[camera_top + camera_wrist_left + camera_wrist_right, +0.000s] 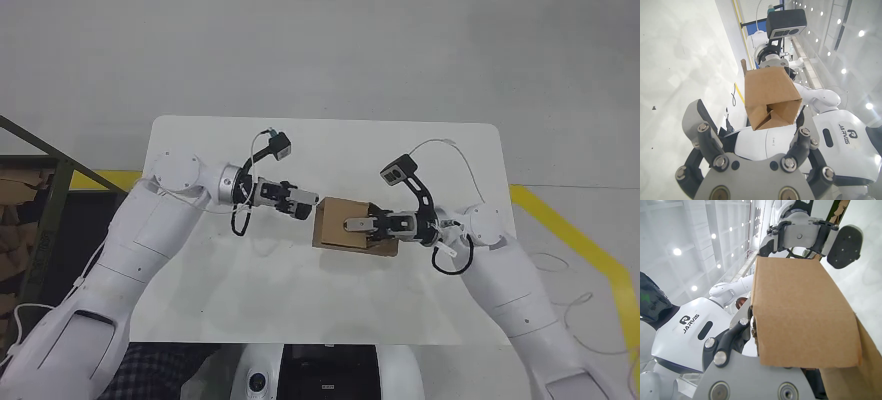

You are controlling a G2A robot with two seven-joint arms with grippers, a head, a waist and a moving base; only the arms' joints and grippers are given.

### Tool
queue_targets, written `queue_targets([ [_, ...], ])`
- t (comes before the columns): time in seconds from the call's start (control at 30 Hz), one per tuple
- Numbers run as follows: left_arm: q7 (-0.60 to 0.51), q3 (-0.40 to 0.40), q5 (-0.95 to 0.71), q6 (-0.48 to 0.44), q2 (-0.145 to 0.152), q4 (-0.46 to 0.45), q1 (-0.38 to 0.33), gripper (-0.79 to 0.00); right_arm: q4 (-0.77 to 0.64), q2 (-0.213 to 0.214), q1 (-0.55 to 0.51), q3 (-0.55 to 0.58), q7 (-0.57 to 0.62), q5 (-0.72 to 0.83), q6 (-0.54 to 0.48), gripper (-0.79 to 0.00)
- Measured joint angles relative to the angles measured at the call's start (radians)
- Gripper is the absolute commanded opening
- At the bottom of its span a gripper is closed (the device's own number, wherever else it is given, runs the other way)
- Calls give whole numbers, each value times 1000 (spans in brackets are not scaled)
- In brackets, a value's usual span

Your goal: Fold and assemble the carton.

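Note:
The brown carton [352, 228] is near the table's middle, its body squared up into a box. In the left wrist view the carton [770, 94] shows its end flaps tucked inward, and one loose flap [743, 66] sticks out at the far end. My right gripper [362, 225] is shut on the carton; one finger [742, 318] lies against the carton's [802, 313] side and the other is hidden behind the cardboard. My left gripper [307, 203] stands open just off the carton's other end, not touching it. Its two fingers [700, 117] spread wide before the tucked end, and the right gripper shows beyond the box.
The white table [200, 290] has free room on all sides of the carton. A green frame with stacked cardboard [25, 200] stands off the table's left edge. A yellow floor line [570, 225] runs to the right.

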Motion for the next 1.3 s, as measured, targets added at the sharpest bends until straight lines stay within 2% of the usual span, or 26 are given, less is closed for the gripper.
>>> queue_targets([
  [0.13,-24,24,-37,122,-8,19,-24,0,-2,-3,5,-4,-12,-22,-39,-785],
  [0.2,-20,26,-53,138,-11,32,-33,0,-2,-4,8,-3,-14,-36,-59,-785],
  [0.27,-13,18,-58,110,-12,38,-39,0,-1,-4,8,-2,-15,-41,-70,-785],
  [0.5,66,-49,34,-180,-2,61,-22,0,25,-4,10,6,-11,10,-12,-785],
  [0.63,96,-61,97,-324,2,52,-11,0,55,-6,17,12,5,63,37,-785],
  [0.8,265,-47,250,-493,24,-58,23,0,97,-10,34,10,32,114,105,-785],
  [1.03,507,-28,442,-735,77,-100,64,0,151,-13,72,3,55,97,157,-785],
  [1.1,565,-31,477,-794,89,-93,67,0,162,-14,82,3,60,98,165,-785],
  [1.3,565,-31,477,-792,90,-92,68,0,167,-15,91,7,61,91,146,-785],
])
